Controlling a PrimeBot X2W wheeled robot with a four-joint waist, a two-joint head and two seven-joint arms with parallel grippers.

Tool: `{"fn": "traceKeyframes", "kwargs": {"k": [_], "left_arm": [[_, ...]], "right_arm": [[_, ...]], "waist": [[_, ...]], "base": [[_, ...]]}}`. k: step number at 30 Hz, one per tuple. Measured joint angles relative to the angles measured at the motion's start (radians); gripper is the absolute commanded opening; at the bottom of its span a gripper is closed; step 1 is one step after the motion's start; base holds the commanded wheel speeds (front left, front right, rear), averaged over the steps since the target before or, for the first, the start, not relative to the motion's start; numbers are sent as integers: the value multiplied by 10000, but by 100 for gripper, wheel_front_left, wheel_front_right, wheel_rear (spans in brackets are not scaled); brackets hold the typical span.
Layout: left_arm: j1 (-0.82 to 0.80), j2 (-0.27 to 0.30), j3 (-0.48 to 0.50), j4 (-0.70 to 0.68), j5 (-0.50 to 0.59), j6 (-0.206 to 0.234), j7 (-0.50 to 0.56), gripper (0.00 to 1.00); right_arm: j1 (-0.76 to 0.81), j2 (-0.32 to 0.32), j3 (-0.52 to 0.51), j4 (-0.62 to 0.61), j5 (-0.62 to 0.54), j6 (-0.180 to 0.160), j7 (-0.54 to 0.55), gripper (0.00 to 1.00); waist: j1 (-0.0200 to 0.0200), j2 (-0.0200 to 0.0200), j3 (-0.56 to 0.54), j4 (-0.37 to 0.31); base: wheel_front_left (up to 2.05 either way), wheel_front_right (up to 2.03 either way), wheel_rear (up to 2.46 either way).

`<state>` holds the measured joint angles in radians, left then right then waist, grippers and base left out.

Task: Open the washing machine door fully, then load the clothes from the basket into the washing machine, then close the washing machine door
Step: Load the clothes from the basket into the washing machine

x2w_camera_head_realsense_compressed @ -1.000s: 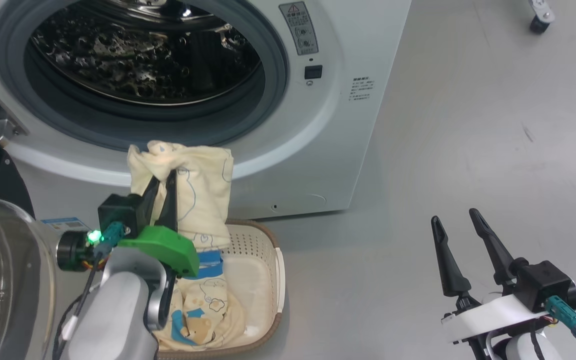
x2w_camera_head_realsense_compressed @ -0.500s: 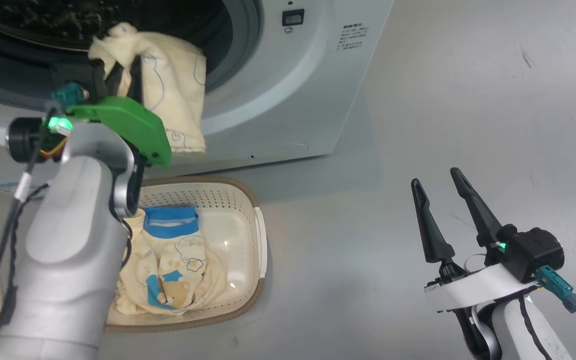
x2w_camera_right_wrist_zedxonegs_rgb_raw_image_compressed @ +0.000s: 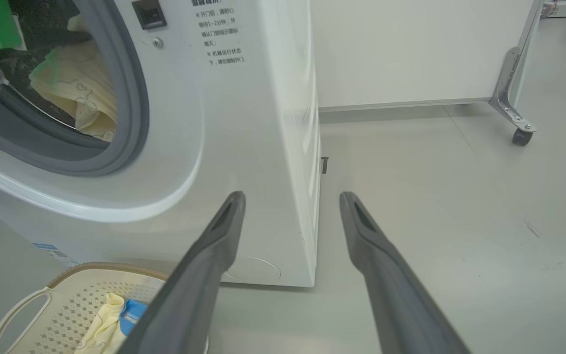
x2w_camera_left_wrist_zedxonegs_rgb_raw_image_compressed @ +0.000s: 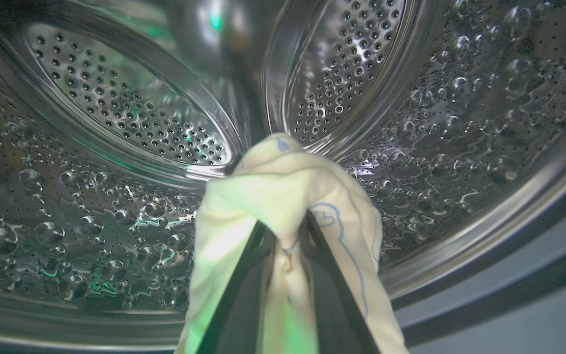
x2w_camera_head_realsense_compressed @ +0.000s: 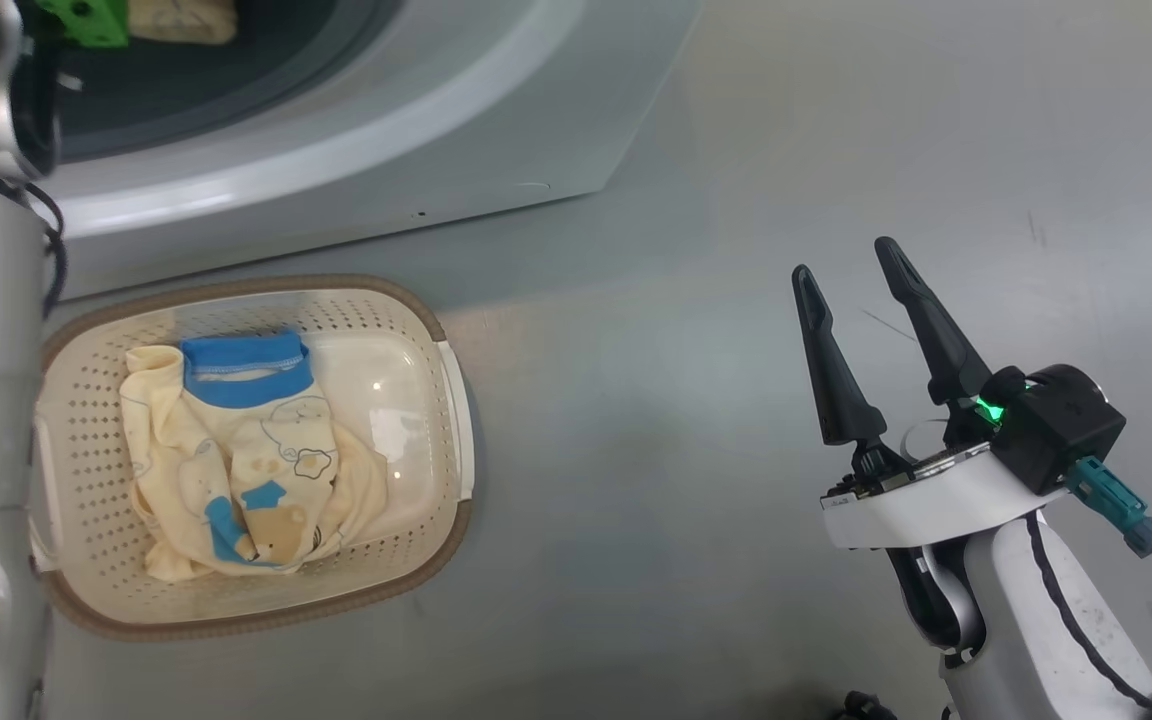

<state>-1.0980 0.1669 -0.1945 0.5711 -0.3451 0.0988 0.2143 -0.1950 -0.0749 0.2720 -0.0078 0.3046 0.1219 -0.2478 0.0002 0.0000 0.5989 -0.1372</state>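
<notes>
a: what has the left gripper (x2w_camera_left_wrist_zedxonegs_rgb_raw_image_compressed: 285,231) got?
b: its two dark fingers are drawn almost together, pinched on a fold of a cream garment (x2w_camera_left_wrist_zedxonegs_rgb_raw_image_compressed: 283,177) with blue line drawings. the cloth bunches over the fingertips and hangs down on both sides of them.
a: and where is it?
b: inside the washing machine (x2w_camera_head_realsense_compressed: 386,140). it has reached in past the grey rubber ring (x2w_camera_right_wrist_zedxonegs_rgb_raw_image_compressed: 133,98), with the perforated steel drum (x2w_camera_left_wrist_zedxonegs_rgb_raw_image_compressed: 116,113) all around it. the garment hangs near the drum's lower wall. i can't tell whether it touches.
a: the right gripper (x2w_camera_head_realsense_compressed: 842,258)?
b: fingers spread wide, nothing between them. it hovers over the grey floor (x2w_camera_head_realsense_compressed: 686,400), well off to the right of the basket (x2w_camera_head_realsense_compressed: 86,400), pointing towards the machine's front right corner.
a: where does the basket sit?
b: on the floor just in front of the machine, below the round opening. the rest of the clothes (x2w_camera_head_realsense_compressed: 236,470) lie crumpled in its left part: cream pieces with a bear print, and a blue cloth (x2w_camera_head_realsense_compressed: 246,365) at the end of the heap nearest the machine. the basket's smooth bottom shows to the right of them.
</notes>
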Motion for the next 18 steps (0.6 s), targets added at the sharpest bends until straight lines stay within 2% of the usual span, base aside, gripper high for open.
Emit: {"fn": "traceKeyframes", "kwargs": {"k": [10,18], "left_arm": [[-1405,364,430,96,282,17,-545,0],[-1650,533,571,775,548,33,-1024,0]], "right_arm": [[-452,-165,98,305,169,2,-42,100],[-725,-173,412,360,405,2,-42,100]], "waist": [[0,0,1037,-434],[0,0,1300,-588]], "base": [[0,0,0],[0,0,0]]}}
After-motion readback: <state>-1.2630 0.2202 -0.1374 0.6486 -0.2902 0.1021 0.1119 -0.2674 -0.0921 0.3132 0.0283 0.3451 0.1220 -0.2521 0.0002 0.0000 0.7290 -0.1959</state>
